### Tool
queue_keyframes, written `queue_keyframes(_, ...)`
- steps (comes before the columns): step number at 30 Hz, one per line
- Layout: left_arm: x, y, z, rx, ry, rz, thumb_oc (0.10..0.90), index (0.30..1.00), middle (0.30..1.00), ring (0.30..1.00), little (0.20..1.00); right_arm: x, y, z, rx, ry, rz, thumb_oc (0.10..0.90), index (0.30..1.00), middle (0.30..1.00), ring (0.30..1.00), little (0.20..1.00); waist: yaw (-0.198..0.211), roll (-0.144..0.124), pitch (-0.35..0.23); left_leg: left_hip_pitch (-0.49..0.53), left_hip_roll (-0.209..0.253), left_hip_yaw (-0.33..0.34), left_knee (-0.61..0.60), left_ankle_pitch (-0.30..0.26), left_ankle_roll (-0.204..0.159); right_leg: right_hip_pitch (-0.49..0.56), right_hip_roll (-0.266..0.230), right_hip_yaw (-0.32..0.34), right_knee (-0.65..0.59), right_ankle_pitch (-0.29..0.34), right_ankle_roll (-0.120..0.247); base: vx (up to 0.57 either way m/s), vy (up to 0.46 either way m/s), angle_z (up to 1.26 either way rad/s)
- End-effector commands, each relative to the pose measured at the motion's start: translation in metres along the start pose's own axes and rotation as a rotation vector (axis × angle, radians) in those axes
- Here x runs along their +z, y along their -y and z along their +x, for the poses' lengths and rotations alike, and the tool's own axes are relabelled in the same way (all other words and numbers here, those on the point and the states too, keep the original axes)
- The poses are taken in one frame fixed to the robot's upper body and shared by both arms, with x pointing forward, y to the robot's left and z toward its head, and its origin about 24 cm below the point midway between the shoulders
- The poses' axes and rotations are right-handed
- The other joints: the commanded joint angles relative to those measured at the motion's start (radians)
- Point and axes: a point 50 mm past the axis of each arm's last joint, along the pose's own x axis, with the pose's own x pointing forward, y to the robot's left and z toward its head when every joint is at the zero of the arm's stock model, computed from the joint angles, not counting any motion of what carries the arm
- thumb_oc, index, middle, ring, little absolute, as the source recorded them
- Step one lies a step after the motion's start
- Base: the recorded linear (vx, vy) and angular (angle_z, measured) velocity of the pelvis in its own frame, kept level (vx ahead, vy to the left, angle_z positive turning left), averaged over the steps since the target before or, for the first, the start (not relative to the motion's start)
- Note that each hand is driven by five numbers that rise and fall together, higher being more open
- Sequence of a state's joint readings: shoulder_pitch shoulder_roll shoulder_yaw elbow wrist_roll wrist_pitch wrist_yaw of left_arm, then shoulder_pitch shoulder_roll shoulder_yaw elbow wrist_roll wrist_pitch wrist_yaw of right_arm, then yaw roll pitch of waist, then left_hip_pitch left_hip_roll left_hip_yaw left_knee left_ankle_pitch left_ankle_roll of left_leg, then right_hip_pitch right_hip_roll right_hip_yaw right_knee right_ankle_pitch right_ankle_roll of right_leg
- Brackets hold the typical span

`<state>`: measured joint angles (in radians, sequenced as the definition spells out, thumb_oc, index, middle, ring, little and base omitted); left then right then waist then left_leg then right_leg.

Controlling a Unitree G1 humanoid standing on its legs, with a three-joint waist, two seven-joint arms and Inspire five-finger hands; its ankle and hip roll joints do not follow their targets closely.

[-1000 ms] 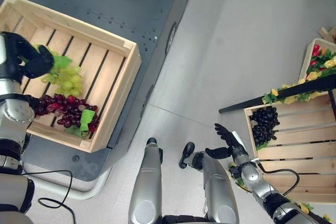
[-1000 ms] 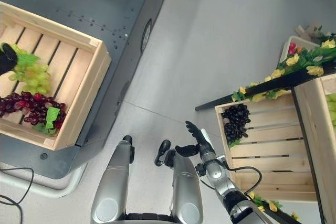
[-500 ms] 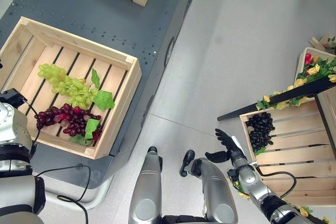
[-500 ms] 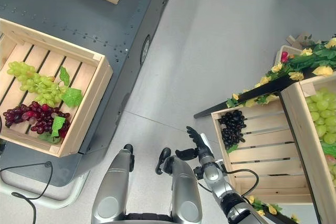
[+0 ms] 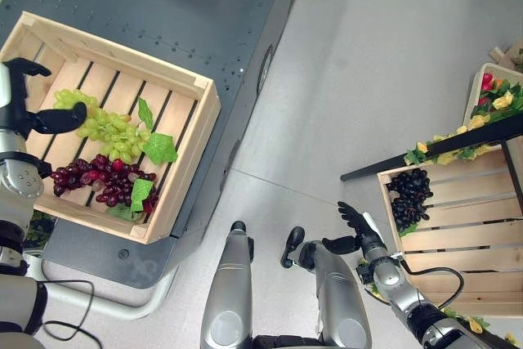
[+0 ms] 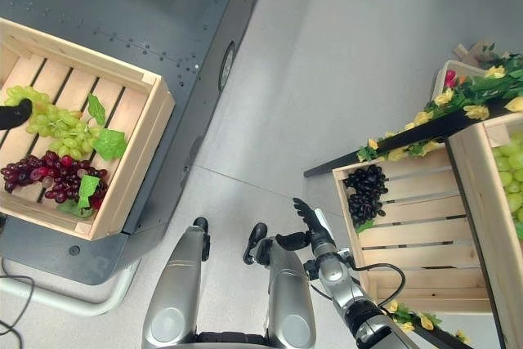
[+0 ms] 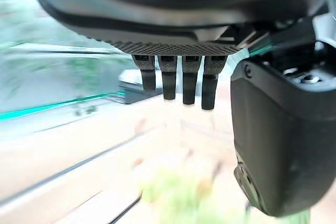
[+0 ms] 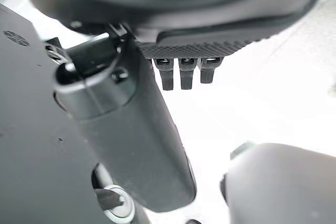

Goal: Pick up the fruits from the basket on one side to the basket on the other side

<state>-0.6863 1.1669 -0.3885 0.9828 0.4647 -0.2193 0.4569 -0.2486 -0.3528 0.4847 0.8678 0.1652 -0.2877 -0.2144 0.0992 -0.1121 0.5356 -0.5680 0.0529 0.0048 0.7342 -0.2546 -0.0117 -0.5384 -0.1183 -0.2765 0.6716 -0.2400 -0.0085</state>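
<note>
**Reaching for the green grapes**

I am holding my left hand [image 5: 31, 108] at the left edge of the frame, over the wooden crate [image 5: 201, 102] on the dark platform [image 5: 204, 14]. My fingers are half curled and still opening, pointing level, thumb standing apart, gripping nothing. The green grapes [image 5: 102, 124] are lying just beside my thumb, in the middle of the crate, with the red grapes [image 5: 98, 179] below them toward the crate's near wall.

My right hand [image 5: 354, 228] is idling at lower centre-right, fingers spread and empty, beside the slatted crate [image 5: 458, 239] at the right edge, where a bunch of black grapes [image 5: 409, 196] is already lying in the upper corner.

To do this well, I am judging that I should come down over the thick part of the green bunch, not the loose leaves, and wrap fingers and thumb around the cluster from opposite sides. The bunch looks floppy, so a shallow pinch could let it swing or slip on the way across.
</note>
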Motion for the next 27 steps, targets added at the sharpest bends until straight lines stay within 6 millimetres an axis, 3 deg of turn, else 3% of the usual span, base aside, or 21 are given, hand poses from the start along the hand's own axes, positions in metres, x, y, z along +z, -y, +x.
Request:
queue_keyframes(1,-0.015,-0.048,0.015,0.121,0.000,0.213,0.800,0.900,0.900,0.900,0.900,0.001,0.044,-0.003,-0.098,0.066,-0.030,0.800,0.900,0.900,0.900,0.900,0.001,0.060,-0.016,0.049,-0.073,0.086,-0.136,0.022,0.115,0.066,0.004,-0.008,0.002,0.026,0.015,0.02,0.067,-0.04)
queue_keyframes(7,-0.015,-0.044,0.016,0.049,0.045,0.393,0.800,0.900,0.900,0.900,0.900,0.002,0.053,-0.002,-0.097,0.075,-0.051,0.800,0.900,0.900,0.900,0.900,-0.002,0.063,-0.016,0.009,-0.066,0.089,-0.129,0.028,0.110,0.028,0.000,-0.015,0.013,0.023,0.012,-0.02,0.032,0.00)
queue_keyframes(17,-0.008,-0.056,0.019,0.117,0.173,0.544,0.800,0.900,0.900,0.900,0.900,0.008,0.053,-0.001,-0.086,0.107,-0.056,0.800,0.900,0.900,0.900,0.900,0.004,0.058,-0.016,-0.032,-0.059,0.080,-0.132,0.039,0.100,-0.010,-0.006,-0.026,0.025,0.017,0.010,0.00,0.001,0.00)
queue_keyframes(27,-0.012,-0.056,0.021,-0.029,0.208,0.747,0.800,0.900,0.900,0.900,0.900,0.007,0.059,0.000,-0.094,0.094,-0.065,0.800,0.900,0.900,0.900,0.900,0.002,0.058,-0.016,-0.047,-0.055,0.079,-0.138,0.046,0.098,-0.026,-0.008,-0.029,0.020,0.030,0.015,0.00,0.000,0.00)
